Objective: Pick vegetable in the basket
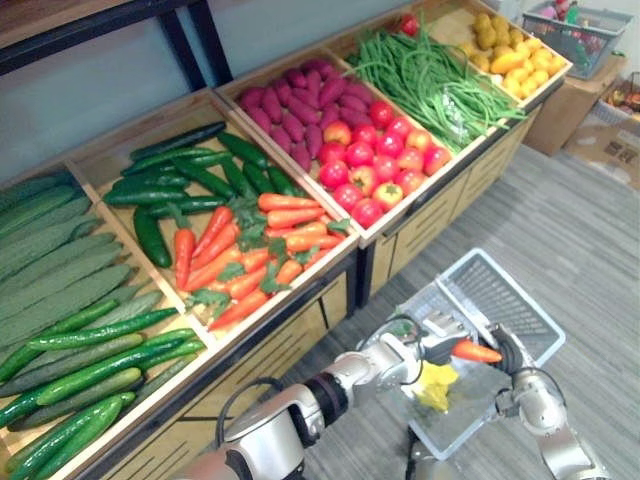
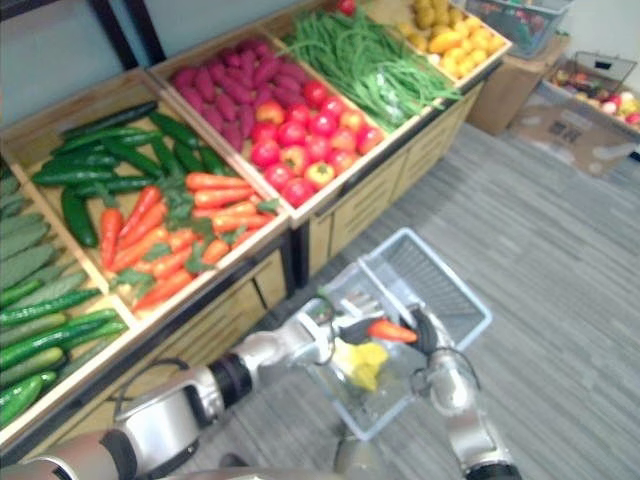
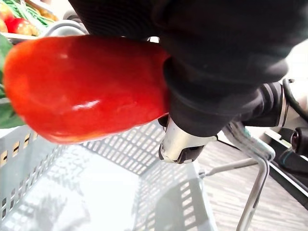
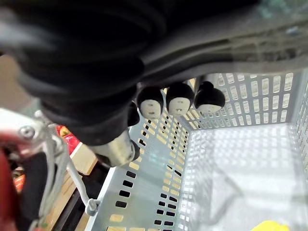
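Observation:
My left hand (image 1: 420,342) reaches over the pale grey basket (image 1: 525,305) with an orange carrot (image 1: 475,351) pinched in its fingers, the tip pointing right. Seen from the left wrist, the carrot (image 3: 82,86) hangs well above the basket's perforated floor (image 3: 159,202). On the basket's right side, my right hand (image 1: 513,357) has its fingers (image 4: 178,103) curled around the metal handle (image 4: 57,159). A yellow vegetable (image 1: 437,385) lies on the basket floor below the carrot.
A wooden display stand (image 1: 300,330) runs along the left, with bins of cucumbers (image 1: 180,170), carrots (image 1: 250,250), tomatoes (image 1: 375,160), purple sweet potatoes (image 1: 295,105), green beans (image 1: 430,80) and yellow produce (image 1: 510,50). Another basket (image 1: 580,30) sits on cardboard boxes at the back right.

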